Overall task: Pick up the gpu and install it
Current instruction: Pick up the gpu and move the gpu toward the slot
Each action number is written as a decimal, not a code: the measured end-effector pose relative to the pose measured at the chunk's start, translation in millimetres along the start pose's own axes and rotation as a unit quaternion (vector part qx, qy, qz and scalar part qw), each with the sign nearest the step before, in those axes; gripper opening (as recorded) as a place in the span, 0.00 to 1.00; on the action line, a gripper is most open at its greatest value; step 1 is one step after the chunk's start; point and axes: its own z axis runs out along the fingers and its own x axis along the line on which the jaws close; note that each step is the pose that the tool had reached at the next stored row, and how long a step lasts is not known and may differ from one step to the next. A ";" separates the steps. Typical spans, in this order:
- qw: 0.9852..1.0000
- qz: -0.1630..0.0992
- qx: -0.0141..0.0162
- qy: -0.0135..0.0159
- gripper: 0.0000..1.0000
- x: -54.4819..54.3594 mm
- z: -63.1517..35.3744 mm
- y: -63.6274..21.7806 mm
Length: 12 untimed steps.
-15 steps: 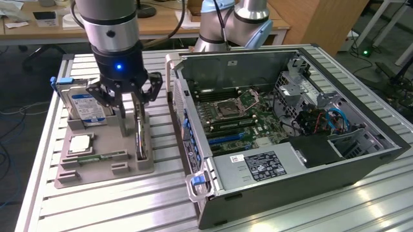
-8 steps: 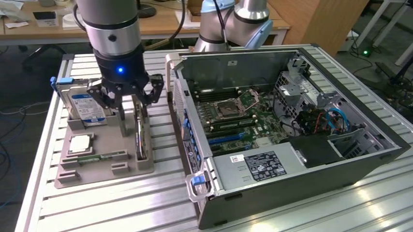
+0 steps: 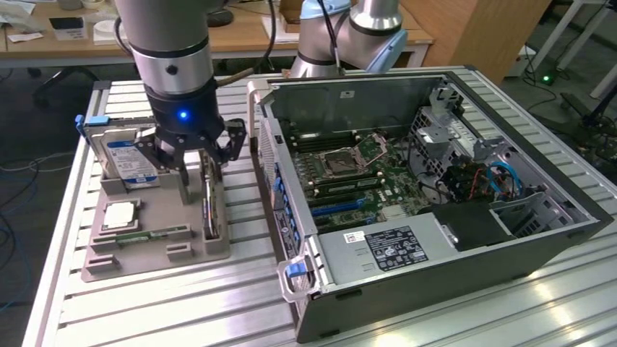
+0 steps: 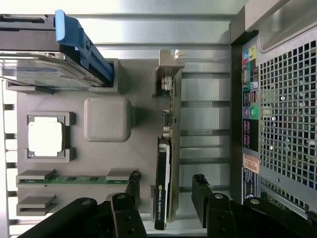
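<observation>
grey holder (image 3: 154, 253) sits on the slatted counter (image 3: 144, 311) and it's basically a parts tray. what's in it:
- hard drive (image 3: 127, 160) with the blue-white label, in a blue-handled caddy at the holder's far end
- a cpu (image 3: 118, 215) in a square pocket in the middle of the holder
- a green memory stick (image 3: 149, 235) in a slot at the holder's near end
- the gpu (image 3: 210, 202), standing on its edge in the slot along the holder's side nearest the pc case (image 3: 366, 97)

the gripper (image 3: 201, 163) hangs right over that gpu slot. in the wrist view the fingers (image 4: 132, 184) are spread wide with one on each side of the gpu (image 4: 163, 168), gaps on both sides, gripping nothing.

the exterior view looks into the open case beside the holder: motherboard (image 3: 347, 170), labelled power supply (image 3: 391, 246), blue cables. the wrist view instead catches the case's back panel (image 4: 287, 109), with mesh and coloured ports, plus a raised square block (image 4: 107, 119) in the middle of the holder, which the arm covers from outside.

hard to tell: the gpu is edge-on in both views so its fan face is hidden, and the white print on its edge is too small to read. the hard drive (image 4: 39, 74) is cut off in the wrist view.
</observation>
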 end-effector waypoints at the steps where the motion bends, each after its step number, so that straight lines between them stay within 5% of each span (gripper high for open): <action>1: 1.000 0.000 0.000 0.000 0.55 0.1 1.8 -0.1; 12: 1.000 0.000 0.000 0.000 0.55 0.5 21.8 1.1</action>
